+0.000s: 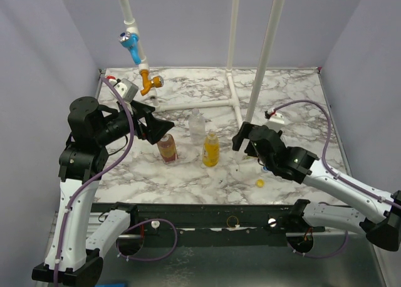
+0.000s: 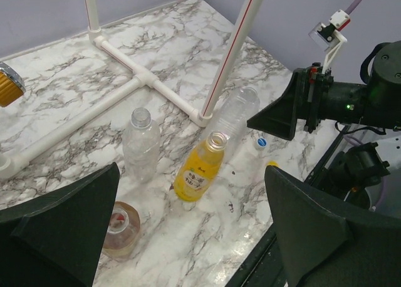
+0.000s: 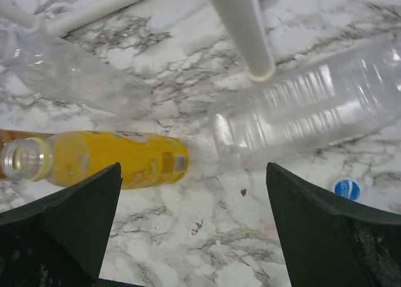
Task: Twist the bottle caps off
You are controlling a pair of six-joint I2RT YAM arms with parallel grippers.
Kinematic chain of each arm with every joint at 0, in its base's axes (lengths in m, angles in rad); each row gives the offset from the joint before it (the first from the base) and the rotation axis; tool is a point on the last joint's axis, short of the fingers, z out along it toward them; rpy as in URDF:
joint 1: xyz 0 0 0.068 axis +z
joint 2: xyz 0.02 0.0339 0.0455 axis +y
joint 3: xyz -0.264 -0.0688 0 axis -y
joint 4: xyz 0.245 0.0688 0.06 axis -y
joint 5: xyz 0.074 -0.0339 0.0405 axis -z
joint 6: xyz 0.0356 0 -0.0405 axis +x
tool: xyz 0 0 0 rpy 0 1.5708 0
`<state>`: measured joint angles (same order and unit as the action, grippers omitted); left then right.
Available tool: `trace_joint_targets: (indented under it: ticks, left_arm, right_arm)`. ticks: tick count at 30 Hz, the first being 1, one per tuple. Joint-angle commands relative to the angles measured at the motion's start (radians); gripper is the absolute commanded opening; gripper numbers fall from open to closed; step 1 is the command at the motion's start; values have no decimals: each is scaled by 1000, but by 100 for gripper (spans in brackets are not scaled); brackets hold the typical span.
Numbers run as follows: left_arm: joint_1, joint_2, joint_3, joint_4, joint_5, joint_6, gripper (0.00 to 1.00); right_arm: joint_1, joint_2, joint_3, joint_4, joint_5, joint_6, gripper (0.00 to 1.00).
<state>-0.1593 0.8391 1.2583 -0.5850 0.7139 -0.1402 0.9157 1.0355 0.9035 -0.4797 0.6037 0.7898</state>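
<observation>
marble table (image 1: 301,99), pipe frame (image 1: 234,42) behind. bottles (image 1: 211,150) clustered centre, visible mouths open; yellow cap (image 1: 260,183), blue-and-white cap (image 2: 261,141) loose beside. left gripper (image 1: 156,129), right gripper (image 1: 242,136) spread, empty. risk: sweep topples light bottles.

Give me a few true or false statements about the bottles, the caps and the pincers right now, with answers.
1. The yellow-orange bottle has no cap on. True.
2. The blue-and-white cap is screwed onto the slim clear bottle. False: it lies on the table, and that bottle's mouth is open.
3. The left pincer and the right pincer are both open, holding nothing. True.
4. The brown bottle lies on its side. False: it stands upright.
</observation>
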Motion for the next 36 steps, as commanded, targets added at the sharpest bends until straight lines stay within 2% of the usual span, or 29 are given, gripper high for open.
trace_joint_targets:
  ticks: [1, 5, 11, 16, 21, 24, 27, 32, 36]
  left_arm:
    - [-3, 2, 19, 13, 33, -1, 99]
    - [-3, 6, 29, 14, 43, -14, 99]
    - [-4, 11, 51, 13, 58, -22, 99]
    - [-3, 5, 73, 12, 60, -9, 99]
    - [-4, 2, 80, 12, 68, -10, 99]
    - [-3, 2, 79, 11, 82, -19, 99]
    - [-3, 1, 78, 11, 94, -25, 99]
    - [-4, 6, 71, 15, 110, -40, 99]
    - [-3, 1, 51, 22, 125, -51, 99]
  right_arm:
    - [-50, -64, -41, -255, 25, 241, 100]
    - [-182, -29, -70, -242, -80, 210, 100]
    - [-395, 92, -83, -112, -207, 113, 100]
    - [-467, 114, -107, -15, -213, 127, 100]
    - [-493, 143, -161, 59, -177, 229, 100]
    - [-524, 191, -148, 46, -148, 260, 100]
    - [-607, 218, -127, 36, -171, 249, 100]
    - [-822, 233, -139, 51, -296, 180, 100]
    - [-896, 247, -113, 63, -310, 133, 100]
